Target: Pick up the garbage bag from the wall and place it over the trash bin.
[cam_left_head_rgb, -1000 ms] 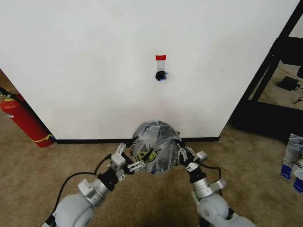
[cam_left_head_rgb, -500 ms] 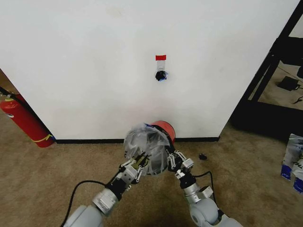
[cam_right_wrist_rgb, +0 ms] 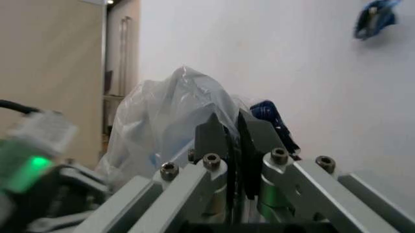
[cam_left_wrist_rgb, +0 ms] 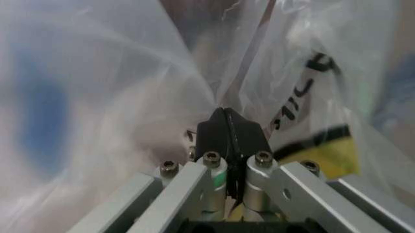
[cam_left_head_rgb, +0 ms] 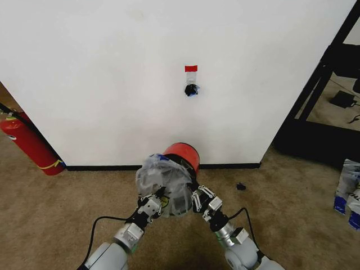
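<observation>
Both hands pulled back, pinching garbage bag (cam_left_head_rgb: 163, 179); trash bin (cam_left_head_rgb: 181, 156) tipped, mouth hidden by bag.

Both arms are light grey with rounded shells and silver metal wrist sections. A black cable loops beside each forearm. The left gripper (cam_left_head_rgb: 156, 203) and right gripper (cam_left_head_rgb: 198, 201) are silver linkage frames with white and black detailing. In the wrist views, each carries black wedge-shaped fingertips (cam_left_wrist_rgb: 226, 132) on brushed aluminium bars fastened with socket-head screws. A green indicator light (cam_right_wrist_rgb: 26, 170) glows on a grey housing.
</observation>
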Robot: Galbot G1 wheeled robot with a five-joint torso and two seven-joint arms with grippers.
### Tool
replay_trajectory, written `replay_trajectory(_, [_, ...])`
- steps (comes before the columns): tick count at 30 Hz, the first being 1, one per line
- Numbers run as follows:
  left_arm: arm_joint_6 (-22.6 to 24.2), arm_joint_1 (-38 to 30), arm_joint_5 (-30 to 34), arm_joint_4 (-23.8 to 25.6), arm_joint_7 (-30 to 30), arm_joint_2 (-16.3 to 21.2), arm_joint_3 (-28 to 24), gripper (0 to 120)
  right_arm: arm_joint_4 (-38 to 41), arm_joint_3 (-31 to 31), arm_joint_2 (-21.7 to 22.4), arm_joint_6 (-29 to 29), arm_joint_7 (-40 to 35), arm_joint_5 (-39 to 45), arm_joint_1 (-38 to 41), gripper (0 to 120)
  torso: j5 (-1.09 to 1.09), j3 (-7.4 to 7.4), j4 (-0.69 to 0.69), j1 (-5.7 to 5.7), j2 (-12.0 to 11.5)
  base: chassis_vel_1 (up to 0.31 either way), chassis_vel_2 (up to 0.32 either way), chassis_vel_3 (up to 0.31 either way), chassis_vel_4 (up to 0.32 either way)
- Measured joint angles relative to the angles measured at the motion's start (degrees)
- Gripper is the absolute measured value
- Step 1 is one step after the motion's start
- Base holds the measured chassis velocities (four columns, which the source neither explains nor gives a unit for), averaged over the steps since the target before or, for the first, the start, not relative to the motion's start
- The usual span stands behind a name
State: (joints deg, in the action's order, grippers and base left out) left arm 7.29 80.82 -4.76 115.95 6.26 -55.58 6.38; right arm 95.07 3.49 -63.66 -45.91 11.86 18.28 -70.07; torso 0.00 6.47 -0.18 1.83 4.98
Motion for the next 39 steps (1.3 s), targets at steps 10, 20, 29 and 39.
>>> replay_trajectory(10, [3.25, -2.43, 3.23, -4.75, 3.06, -1.25, -1.06, 0, 0.67, 1.17, 0.06, -1.21, 9.1, 1.68, -0.56, 1, 0.0, 0.0, 0.0, 0.0, 0.0, 0.0, 0.0, 0.0, 0.0])
replay_trajectory(20, [3.32, -2.43, 3.37, -6.18, 4.38, -2.43, 1.85, 0, 1.4, 1.74, 1.21, -1.24, 13.76, 4.36, -0.95, 1, 0.01, 0.0, 0.01, 0.0, 0.0, 0.0, 0.0, 0.0, 0.0])
replay_trajectory(29, [3.88, -2.78, 4.84, -7.73, 6.49, -2.87, 2.68, 0, 1.89, 1.61, 2.11, -0.55, 18.51, 7.11, -1.58, 1, 0.0, 0.0, 0.0, 0.0, 0.0, 0.0, 0.0, 0.0, 0.0])
replay_trajectory(39, [2.96, 0.18, 4.78, -4.48, 6.37, -2.38, 2.6, 0, 0.6, 1.27, 2.0, -0.03, 16.45, 7.29, -0.55, 1, 0.02, 0.0, 0.02, 0.0, 0.0, 0.0, 0.0, 0.0, 0.0])
